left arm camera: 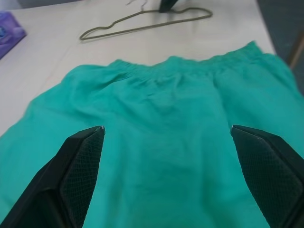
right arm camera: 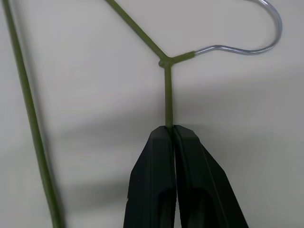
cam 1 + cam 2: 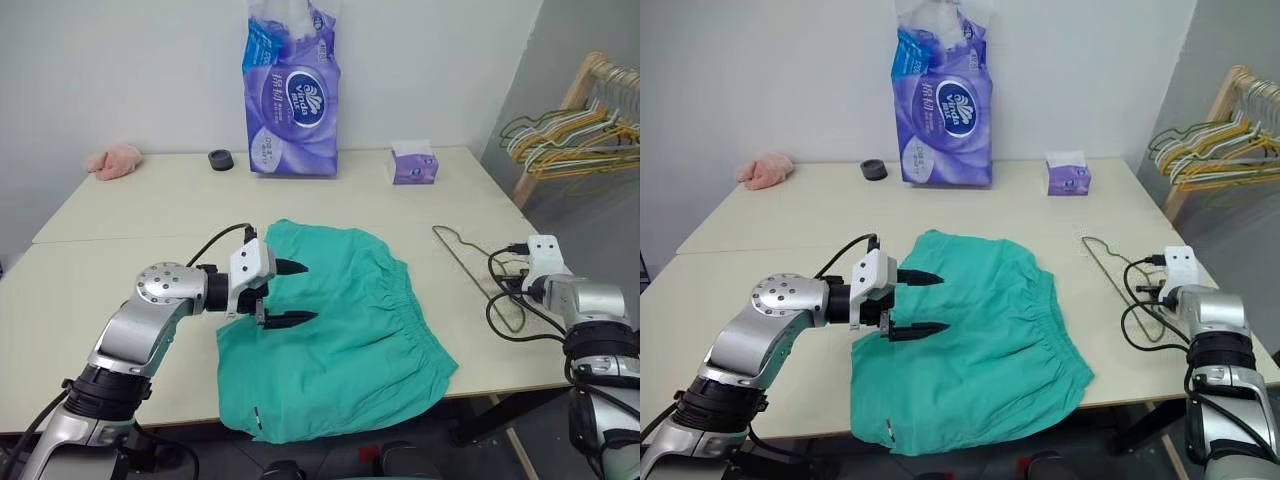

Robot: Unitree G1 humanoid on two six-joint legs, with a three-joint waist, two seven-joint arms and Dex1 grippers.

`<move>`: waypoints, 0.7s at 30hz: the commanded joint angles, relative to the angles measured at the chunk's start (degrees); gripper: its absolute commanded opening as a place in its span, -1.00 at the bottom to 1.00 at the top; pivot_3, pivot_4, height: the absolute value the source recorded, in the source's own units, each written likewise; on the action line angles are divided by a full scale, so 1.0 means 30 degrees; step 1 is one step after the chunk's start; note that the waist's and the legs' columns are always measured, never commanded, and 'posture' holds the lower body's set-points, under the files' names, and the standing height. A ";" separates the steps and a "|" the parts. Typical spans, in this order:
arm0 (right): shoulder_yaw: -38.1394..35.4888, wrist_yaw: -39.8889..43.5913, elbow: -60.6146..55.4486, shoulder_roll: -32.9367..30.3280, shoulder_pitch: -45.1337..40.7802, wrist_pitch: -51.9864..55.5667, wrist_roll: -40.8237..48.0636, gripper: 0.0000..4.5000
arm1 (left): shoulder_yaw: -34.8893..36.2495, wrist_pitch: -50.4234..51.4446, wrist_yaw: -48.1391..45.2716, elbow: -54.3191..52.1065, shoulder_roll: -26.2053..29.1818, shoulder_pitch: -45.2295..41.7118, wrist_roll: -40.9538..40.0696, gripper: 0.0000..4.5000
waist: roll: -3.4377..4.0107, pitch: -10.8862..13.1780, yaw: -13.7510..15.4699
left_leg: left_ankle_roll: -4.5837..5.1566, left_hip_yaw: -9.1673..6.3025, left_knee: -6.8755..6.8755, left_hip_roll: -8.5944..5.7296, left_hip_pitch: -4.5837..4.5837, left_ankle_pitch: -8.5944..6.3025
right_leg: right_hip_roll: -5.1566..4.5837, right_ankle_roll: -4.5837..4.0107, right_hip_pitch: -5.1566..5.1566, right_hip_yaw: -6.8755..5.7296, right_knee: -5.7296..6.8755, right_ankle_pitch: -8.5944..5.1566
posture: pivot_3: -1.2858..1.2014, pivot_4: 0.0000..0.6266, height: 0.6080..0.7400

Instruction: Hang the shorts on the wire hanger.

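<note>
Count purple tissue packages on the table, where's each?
2. The tall purple tissue pack stands at the table's far edge, centre. The small purple tissue box sits to its right, also near the far edge. None looks hidden.

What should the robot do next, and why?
Probably lift the wire hanger off the table toward the shorts: the right gripper is shut on its wire near the hook, and the left gripper hangs open above the shorts.

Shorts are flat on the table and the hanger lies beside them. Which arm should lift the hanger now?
Right. The right gripper is already shut on the wire hanger just below its hook. The left gripper is open over the shorts, apart from the hanger.
</note>
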 commanded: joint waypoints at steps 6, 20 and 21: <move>0.0770 0.2415 -0.7014 -0.0978 0.2216 -0.0769 0.0544 -0.98 | 0.2239 -0.0275 0.2236 0.3873 -0.0480 -0.2101 0.0144 1.00 | 0.0181 0.0069 -0.0035 | 0.0000 0.0005 0.0001 -0.0009 -0.0070 0.0000 | -0.0015 0.0001 -0.0113 0.0034 0.0039 0.0000 | -0.08 -0.95 1.00; 0.3447 0.5274 -1.3230 -0.3311 0.5010 -1.1380 -0.2189 -0.98 | 0.3597 0.5080 0.0097 0.5954 -0.0006 -0.3458 -0.2724 1.00 | 0.0233 0.0085 -0.0156 | -0.0001 -0.0009 0.0000 -0.0019 -0.0077 0.0001 | -0.0038 0.0011 -0.0157 0.0050 0.0070 -0.0005 | -0.10 -0.95 1.00; 0.3958 0.5610 -1.3323 -0.3621 0.5033 -1.2979 -0.2717 -0.98 | 0.3277 0.5654 -0.0599 0.5477 0.0258 -0.3232 -0.2992 1.00 | 0.0234 0.0085 -0.0196 | -0.0001 -0.0007 -0.0002 -0.0018 -0.0076 0.0000 | -0.0037 0.0011 -0.0158 0.0048 0.0068 -0.0006 | -0.10 -0.96 1.00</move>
